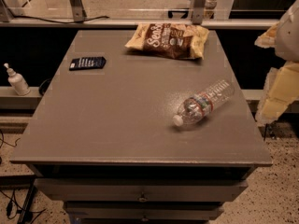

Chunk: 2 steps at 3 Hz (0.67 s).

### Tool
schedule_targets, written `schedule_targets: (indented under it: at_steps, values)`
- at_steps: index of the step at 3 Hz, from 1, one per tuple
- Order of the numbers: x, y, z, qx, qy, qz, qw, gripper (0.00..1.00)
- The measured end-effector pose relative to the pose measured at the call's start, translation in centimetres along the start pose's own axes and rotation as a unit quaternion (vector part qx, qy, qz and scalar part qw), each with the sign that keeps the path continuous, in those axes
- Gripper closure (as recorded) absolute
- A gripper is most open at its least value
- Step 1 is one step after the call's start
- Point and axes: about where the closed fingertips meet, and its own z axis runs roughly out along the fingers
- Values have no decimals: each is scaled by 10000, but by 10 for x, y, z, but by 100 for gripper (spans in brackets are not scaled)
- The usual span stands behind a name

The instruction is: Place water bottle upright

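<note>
Right now the water bottle (203, 104) lies on its side at the desk's (117, 125) four o'clock, cap aimed toward seven, waiting to be stood up, while the gripper (282, 83) hangs off the edge at three o'clock, wide open.

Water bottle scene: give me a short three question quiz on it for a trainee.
1. True or false: the water bottle stands upright on the table.
2. Which lies nearest the table's far edge? A chip bag, B water bottle, C dark flat packet.
3. Fill in: the gripper is at the picture's ____ edge, beside the table.
Key: 1 false, it lies on its side; 2 A; 3 right.
</note>
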Motion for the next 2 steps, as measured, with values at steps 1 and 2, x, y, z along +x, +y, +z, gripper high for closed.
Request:
schedule_targets:
  at_steps: [1, 2]
  values:
    - [0, 0, 0, 1, 0, 0, 10000, 0]
    - [-19, -5, 13, -67, -429, -84, 9990, 0]
